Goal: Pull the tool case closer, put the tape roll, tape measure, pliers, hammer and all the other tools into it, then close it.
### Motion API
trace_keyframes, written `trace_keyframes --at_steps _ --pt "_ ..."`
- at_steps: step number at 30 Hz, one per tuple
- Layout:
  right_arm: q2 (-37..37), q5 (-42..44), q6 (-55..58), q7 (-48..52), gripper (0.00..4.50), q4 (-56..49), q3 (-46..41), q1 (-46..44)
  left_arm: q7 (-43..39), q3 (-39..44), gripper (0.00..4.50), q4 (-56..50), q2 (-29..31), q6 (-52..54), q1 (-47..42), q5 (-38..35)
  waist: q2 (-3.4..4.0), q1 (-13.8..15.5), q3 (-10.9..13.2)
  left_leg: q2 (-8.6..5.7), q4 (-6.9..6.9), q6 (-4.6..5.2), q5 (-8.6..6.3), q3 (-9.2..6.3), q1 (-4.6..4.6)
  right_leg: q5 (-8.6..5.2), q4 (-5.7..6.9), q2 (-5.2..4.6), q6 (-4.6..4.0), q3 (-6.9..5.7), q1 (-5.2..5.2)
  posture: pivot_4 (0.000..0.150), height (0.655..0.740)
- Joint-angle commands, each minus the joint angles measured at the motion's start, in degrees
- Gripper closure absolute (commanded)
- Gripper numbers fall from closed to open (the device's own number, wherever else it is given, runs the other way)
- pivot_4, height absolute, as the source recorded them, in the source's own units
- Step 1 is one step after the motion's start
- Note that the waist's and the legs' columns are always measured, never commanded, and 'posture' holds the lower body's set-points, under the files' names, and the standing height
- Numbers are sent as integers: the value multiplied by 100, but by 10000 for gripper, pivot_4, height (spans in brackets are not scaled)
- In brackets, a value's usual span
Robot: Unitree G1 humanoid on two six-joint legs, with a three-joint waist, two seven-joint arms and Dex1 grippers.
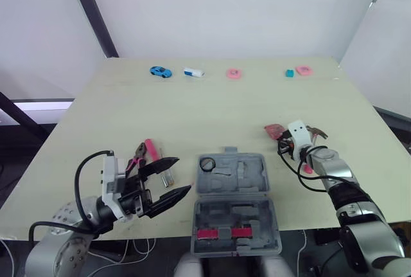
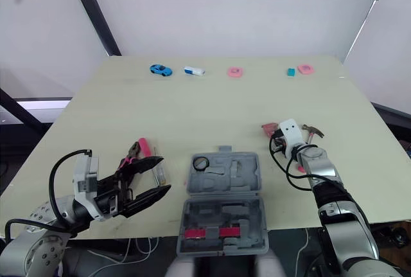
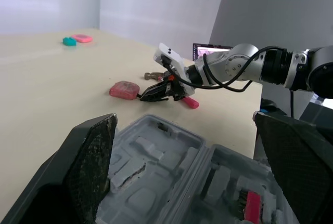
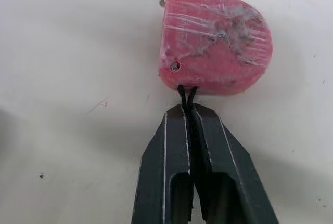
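The grey tool case (image 1: 250, 180) lies open at the table's front middle, with the black tape roll (image 1: 207, 164) in its far left corner. My left gripper (image 1: 183, 175) is open just left of the case, beside the pink-handled pliers (image 1: 142, 153) and a small silver tool (image 1: 168, 175). In the left wrist view its fingers (image 3: 93, 151) spread wide over the case. My right gripper (image 4: 188, 110) is shut on the black strap of the pink tape measure (image 4: 216, 39), right of the case. The hammer (image 1: 316, 132) lies just beyond that gripper.
Small toys line the table's far edge: a blue car (image 1: 160, 71), a white and blue piece (image 1: 193, 71), a pink piece (image 1: 234, 73), a teal block (image 1: 290, 72) and another pink piece (image 1: 304, 70). The case's near half (image 1: 257, 216) holds red parts and overhangs the front edge.
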Motion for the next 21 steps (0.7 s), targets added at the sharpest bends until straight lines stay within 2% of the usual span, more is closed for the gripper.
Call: trace_keyframes --at_steps 1,6,11,21 --pt "-90 -10 -26 93 44152 -161 -34 36 -14 -14 0 -57 -44 -118 -37 -7 0 1 0 0 0 0 0 -1 0 0 1 1 0 0 0 1500 7400" --pt "-242 216 235 384 44152 -1104 -119 659 11 -48 0 -70 -51 -118 -59 -10 0 33 0 1 -1 0 0 -6 -3 1 -1 0 3 -4 0 1500 7400" --pt "-491 530 736 640 44152 -2855 -197 2056 34 -82 0 -115 -73 -115 -5 -19 1 39 -1 1 -3 0 0 -8 -1 9 -2 0 17 -5 2 1500 7400" --pt "-906 1170 1399 776 44152 -5330 -569 4456 16 -305 0 -257 76 101 -111 -70 -3 92 -6 1 0 0 0 -11 3 -15 -3 -2 17 -9 7 1500 7400"
